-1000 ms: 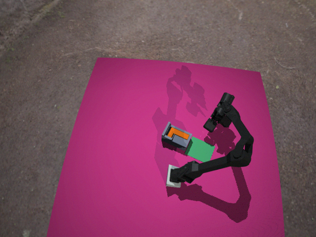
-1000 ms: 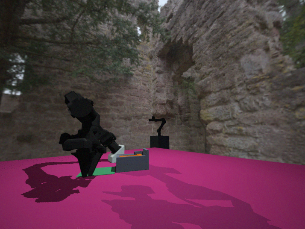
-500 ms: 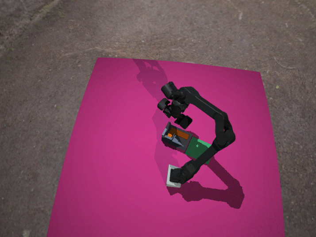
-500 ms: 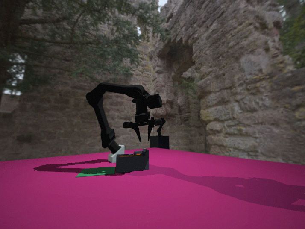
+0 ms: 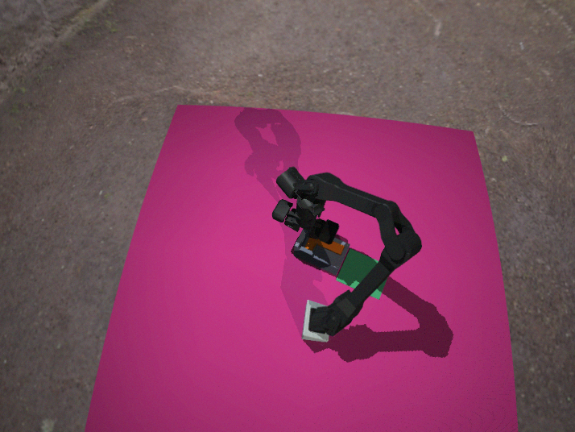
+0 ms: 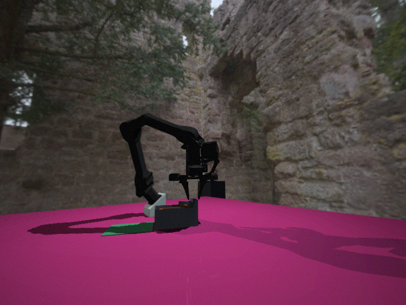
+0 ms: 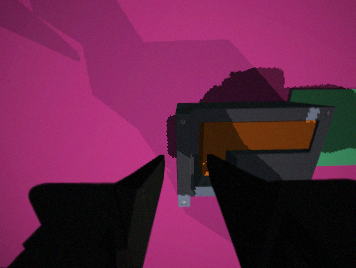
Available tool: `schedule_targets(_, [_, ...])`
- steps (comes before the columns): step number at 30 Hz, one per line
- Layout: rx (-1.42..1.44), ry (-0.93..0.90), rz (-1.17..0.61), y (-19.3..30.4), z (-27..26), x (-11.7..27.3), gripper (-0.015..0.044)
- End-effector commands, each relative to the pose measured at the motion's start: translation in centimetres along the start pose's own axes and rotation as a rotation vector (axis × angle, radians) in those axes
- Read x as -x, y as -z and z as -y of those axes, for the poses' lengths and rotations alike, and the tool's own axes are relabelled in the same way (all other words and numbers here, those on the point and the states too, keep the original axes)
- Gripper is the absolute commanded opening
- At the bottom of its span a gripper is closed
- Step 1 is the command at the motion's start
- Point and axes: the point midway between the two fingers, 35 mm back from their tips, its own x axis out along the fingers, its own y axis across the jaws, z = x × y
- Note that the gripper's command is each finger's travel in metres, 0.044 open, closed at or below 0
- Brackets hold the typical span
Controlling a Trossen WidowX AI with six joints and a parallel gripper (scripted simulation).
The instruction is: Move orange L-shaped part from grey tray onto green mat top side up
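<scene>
The orange part (image 5: 335,245) (image 6: 169,207) (image 7: 275,135) lies in the pocket of the grey tray (image 5: 333,265) (image 6: 175,218) (image 7: 185,175), with no end visibly raised. Its L-shaped end is at the left in the wrist view. My gripper (image 6: 193,198) (image 7: 185,159) is partly open and empty, pointing down at that end. In the wrist view the right fingertip overlaps the short leg of the L, and the left fingertip shows outside the tray's end wall. Contact cannot be told. The green mat (image 5: 357,267) (image 6: 131,227) (image 7: 325,120) lies beside the tray's other end.
The tray's end wall (image 6: 194,208) stands higher than the rest, close to the fingertips. The white arm base (image 5: 307,325) (image 6: 150,210) stands on the magenta table (image 5: 208,279). The arm arches over the mat. A dark block (image 6: 218,189) shows in the background.
</scene>
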Motion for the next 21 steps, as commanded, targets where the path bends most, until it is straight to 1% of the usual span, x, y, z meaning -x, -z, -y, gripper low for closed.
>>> schedule_targets(1, [0.006, 0.006, 0.003, 0.1, 0.2, -1.5, 0.0180])
schedule_targets(7, [0.006, 0.006, 0.003, 0.1, 0.2, -1.9, 0.0180])
schedule_targets(21, [0.005, 0.007, 0.004, 0.1, 0.2, -4.3, 0.0180])
